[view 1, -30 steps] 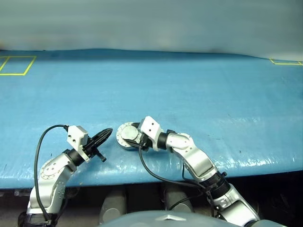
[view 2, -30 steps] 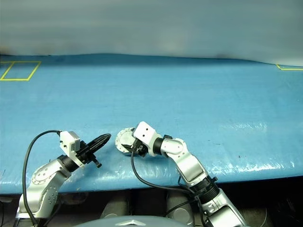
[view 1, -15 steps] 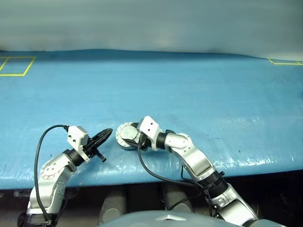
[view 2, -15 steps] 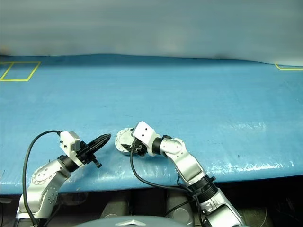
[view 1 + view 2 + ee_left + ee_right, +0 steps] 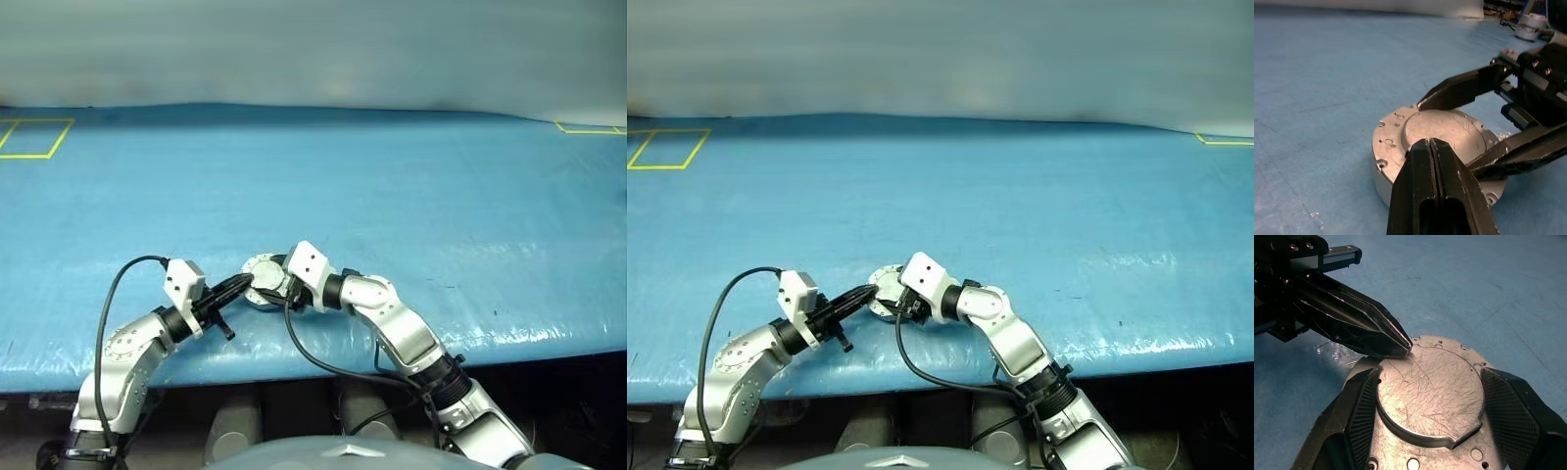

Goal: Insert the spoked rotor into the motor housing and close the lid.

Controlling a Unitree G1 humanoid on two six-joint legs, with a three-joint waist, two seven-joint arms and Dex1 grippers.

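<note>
The motor housing [image 5: 261, 294] sits on the blue table near its front edge, with the plain silver lid [image 5: 1430, 391] lying flat on top. My right gripper [image 5: 1430, 378] reaches in from the right, and its fingers [image 5: 1359, 416] press against both sides of the housing. My left gripper [image 5: 1430, 145] is shut, comes in from the left, and rests its tips on the lid's left edge; it also appears as the left gripper [image 5: 1403, 345] in the right wrist view. The spoked rotor is hidden.
Yellow tape squares mark the far left [image 5: 34, 137] and far right [image 5: 591, 128] of the blue table cover [image 5: 392, 196]. The table's front edge [image 5: 323, 364] runs just below both arms. Black cables loop off each wrist.
My left arm has swung right, from a gap beside the housing to having its shut tips on the lid. The right arm and the housing have stayed put.
</note>
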